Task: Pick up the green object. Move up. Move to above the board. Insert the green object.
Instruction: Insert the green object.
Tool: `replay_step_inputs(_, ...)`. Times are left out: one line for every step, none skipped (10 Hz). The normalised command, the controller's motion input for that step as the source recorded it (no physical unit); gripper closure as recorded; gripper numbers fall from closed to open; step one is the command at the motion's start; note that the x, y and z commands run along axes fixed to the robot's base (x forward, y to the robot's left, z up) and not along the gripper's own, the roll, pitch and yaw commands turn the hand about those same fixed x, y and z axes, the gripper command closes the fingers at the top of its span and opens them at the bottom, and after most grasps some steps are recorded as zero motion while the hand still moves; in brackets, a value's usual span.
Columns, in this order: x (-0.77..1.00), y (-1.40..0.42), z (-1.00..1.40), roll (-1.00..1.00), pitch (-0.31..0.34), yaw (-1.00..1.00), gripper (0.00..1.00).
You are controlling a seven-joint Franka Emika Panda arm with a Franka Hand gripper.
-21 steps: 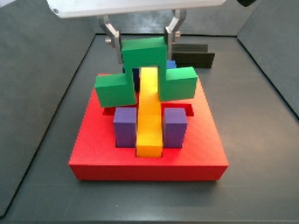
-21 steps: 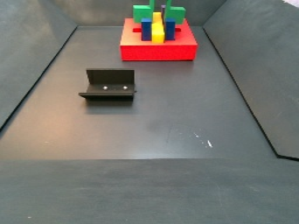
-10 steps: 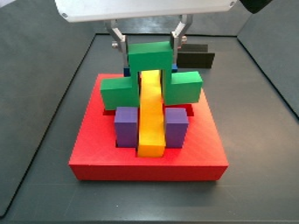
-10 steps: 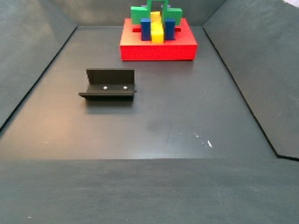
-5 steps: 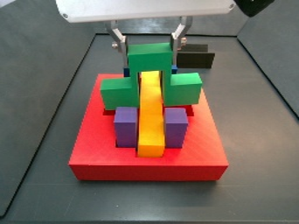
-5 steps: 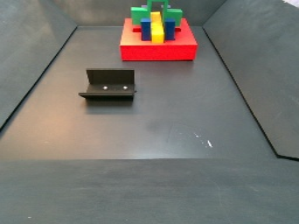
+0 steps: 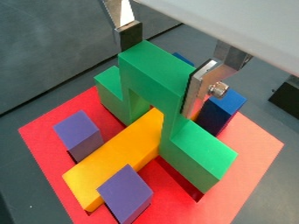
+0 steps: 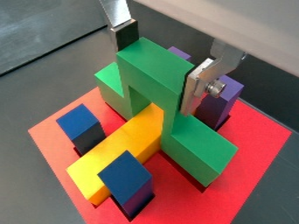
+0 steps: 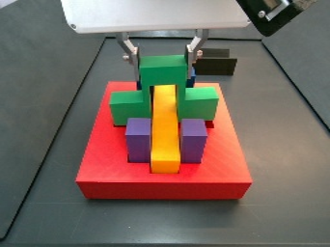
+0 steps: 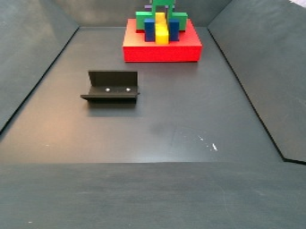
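Note:
The green object (image 9: pixel 161 72) is a bright green arch. It stands on the red board (image 9: pixel 161 179) and straddles the long yellow bar (image 9: pixel 165 125), with its legs down at the board on either side. My gripper (image 9: pixel 161 48) is right above the board and shut on the arch's top bar. In both wrist views the fingers press its two sides (image 7: pixel 163 63) (image 8: pixel 160 63). Purple blocks (image 9: pixel 138 135) flank the bar's near end. A blue block (image 7: pixel 222 105) sits behind the arch. In a side view the board (image 10: pixel 162 52) lies at the far end of the floor.
A black fixture lies on the floor some way behind the board and also shows in a wrist view (image 7: pixel 286 94). The fixture (image 10: pixel 111 87) stands on the dark floor, well away from the board. Sloped dark walls ring the floor.
My gripper has come down with the green arch. The arch was hanging above the yellow bar and is now lower, its legs down at the board.

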Motion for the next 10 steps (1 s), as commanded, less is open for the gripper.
replay_step_inputs(0.08, -0.02, -0.06, 0.04, 0.000, -0.12, 1.00)
replay_step_inputs(0.09, 0.00, -0.05, 0.05, 0.000, -0.11, 1.00)
replay_step_inputs(0.09, 0.00, -0.07, 0.05, 0.003, -0.12, 1.00)
replay_step_inputs(0.11, 0.00, -0.06, 0.07, 0.017, -0.14, 1.00)
replay_step_inputs(0.11, 0.00, -0.03, 0.07, 0.023, -0.14, 1.00)
replay_step_inputs(0.10, 0.00, -0.03, 0.06, 0.026, -0.12, 1.00)
replay_step_inputs(0.10, 0.00, -0.04, 0.07, 0.027, -0.13, 1.00)
replay_step_inputs(0.07, 0.00, -0.04, 0.07, 0.017, -0.10, 1.00)
replay_step_inputs(0.04, 0.00, -0.08, 0.02, 0.000, -0.07, 1.00)
replay_step_inputs(0.05, 0.00, -0.20, 0.00, 0.000, 0.00, 1.00)
